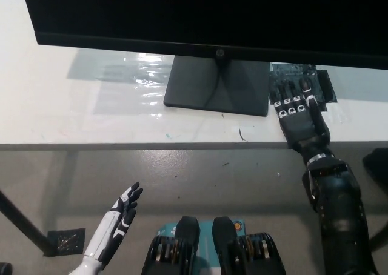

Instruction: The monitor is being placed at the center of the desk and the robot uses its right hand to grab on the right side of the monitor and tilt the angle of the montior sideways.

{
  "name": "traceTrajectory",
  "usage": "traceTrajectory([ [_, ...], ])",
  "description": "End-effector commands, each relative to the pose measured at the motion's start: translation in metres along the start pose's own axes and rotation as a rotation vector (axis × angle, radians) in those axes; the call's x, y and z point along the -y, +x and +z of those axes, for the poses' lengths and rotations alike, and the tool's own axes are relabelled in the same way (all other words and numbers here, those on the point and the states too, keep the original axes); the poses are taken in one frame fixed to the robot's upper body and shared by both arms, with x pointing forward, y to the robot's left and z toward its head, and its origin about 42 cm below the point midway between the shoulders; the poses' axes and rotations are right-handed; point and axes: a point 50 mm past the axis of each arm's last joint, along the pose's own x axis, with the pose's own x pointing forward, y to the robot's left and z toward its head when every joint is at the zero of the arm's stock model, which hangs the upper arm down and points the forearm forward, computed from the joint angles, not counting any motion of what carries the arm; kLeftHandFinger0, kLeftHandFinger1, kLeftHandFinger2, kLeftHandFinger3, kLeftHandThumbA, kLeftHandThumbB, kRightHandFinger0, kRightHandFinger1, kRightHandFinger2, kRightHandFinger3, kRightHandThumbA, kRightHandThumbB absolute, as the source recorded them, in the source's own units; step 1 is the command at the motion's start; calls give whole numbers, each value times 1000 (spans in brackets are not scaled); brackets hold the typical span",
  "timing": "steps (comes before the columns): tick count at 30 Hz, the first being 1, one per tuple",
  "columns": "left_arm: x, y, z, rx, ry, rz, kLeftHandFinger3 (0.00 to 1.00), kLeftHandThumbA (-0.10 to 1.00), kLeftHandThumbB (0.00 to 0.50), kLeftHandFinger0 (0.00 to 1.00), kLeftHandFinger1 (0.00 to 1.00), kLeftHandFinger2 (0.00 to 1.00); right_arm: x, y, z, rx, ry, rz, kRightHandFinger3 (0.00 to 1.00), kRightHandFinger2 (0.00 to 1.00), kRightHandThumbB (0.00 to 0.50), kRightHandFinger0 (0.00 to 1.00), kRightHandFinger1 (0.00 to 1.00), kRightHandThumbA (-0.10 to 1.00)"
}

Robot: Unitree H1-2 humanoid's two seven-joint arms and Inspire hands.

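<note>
White left hand (118,217) low at lower left, below the counter edge and over the grey floor (200,178), fingers straight and slightly spread, holding nothing. Small dark plate (62,241) on the floor just left of it, with a dark leg running to it. White counter (73,114) spans the upper half; shiny clear patch (136,75) left of the stand. Monitor (206,14) fills the top, black screen, bottom bezel with a small logo, standing on a dark rectangular base (218,86) about centre. Black right hand (297,108) lies flat on the counter just right of the base, below the bezel, fingers extended over a dark square mat (324,86), gripping nothing, not touching the monitor.
</note>
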Motion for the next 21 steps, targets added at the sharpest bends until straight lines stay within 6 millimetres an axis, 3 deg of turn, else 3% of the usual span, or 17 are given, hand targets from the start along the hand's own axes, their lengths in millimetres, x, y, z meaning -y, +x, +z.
traceTrajectory([
  [1, -9, 8, 11, 75, 23, 18, 1000, 1000, 365, 1000, 1000, 1000, -39, 22, 13, 52, -29, 124, 1000, 1000, 363, 1000, 1000, 1000],
  [15, -9, 8, 11, 75, 30, 21, 1000, 1000, 360, 1000, 1000, 1000, -63, 36, 34, 89, -62, 171, 1000, 1000, 379, 1000, 1000, 1000],
  [21, -6, 1, 8, 61, 9, 20, 1000, 1000, 362, 1000, 1000, 1000, -57, 36, 34, 90, -69, 156, 1000, 1000, 385, 1000, 1000, 1000],
])
